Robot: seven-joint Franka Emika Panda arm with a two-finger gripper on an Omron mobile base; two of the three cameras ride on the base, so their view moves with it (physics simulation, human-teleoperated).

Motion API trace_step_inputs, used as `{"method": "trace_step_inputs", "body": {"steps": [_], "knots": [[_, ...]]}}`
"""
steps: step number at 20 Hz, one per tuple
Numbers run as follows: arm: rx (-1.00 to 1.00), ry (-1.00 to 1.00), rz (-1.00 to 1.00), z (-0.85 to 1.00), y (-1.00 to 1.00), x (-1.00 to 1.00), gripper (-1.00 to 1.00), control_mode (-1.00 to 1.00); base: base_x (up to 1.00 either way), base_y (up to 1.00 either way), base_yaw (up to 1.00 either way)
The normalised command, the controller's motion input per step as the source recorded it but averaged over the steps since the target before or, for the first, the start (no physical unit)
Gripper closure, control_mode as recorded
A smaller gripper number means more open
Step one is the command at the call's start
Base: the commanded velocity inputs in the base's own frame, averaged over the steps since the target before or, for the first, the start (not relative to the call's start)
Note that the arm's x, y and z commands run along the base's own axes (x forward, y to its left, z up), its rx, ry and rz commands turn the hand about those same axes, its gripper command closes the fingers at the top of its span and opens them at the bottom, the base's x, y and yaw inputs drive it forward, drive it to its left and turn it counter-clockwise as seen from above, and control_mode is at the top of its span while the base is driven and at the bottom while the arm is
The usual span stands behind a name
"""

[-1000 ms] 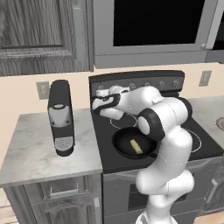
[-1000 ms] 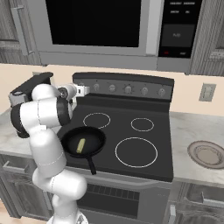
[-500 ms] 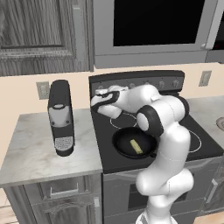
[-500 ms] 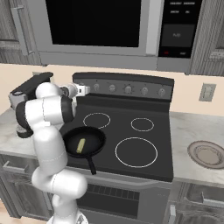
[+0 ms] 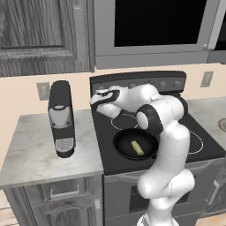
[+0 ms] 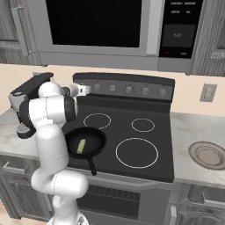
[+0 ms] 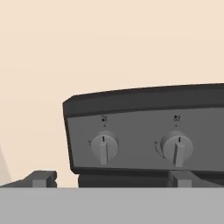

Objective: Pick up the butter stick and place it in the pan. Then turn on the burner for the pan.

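Black and shallow, the pan (image 5: 134, 144) sits on the front-left burner of the stove (image 6: 132, 132), below the gripper (image 6: 83, 90) and nearer the front edge, its long handle pointing toward the front of the stove. The butter stick (image 5: 137, 148) lies inside the pan on its floor, a pale yellow bar, well apart from the fingers.

The gripper is held up at the back left corner of the stove, facing the control panel (image 7: 148, 135). Its jaws stand spread wide, with nothing between them. In the hand view the two dark fingertips (image 7: 41, 178) rise far apart at the bottom, and the leftmost knob (image 7: 104, 146) sits between them and straight ahead. A second knob (image 7: 176, 148) lies just above the right fingertip. Both knobs have their pointers upright.

To the left of the gripper, on the marble counter (image 5: 31, 145), stands a dark coffee machine (image 5: 61, 118).
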Motion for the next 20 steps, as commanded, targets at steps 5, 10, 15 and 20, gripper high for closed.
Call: {"method": "trace_step_inputs", "body": {"steps": [5,10,15,20], "knots": [[0.0,0.0,0.0,-0.02,0.0,0.12,-1.0,-1.0,0.0,0.0,0.0],[0.0,0.0,0.0,-0.02,0.0,0.08,-1.0,-1.0,0.0,0.0,0.0],[0.0,0.0,0.0,-0.04,0.0,0.05,-1.0,-1.0,0.0,0.0,0.0],[0.0,0.0,0.0,-0.03,0.0,0.07,-1.0,-1.0,0.0,0.0,0.0]]}}
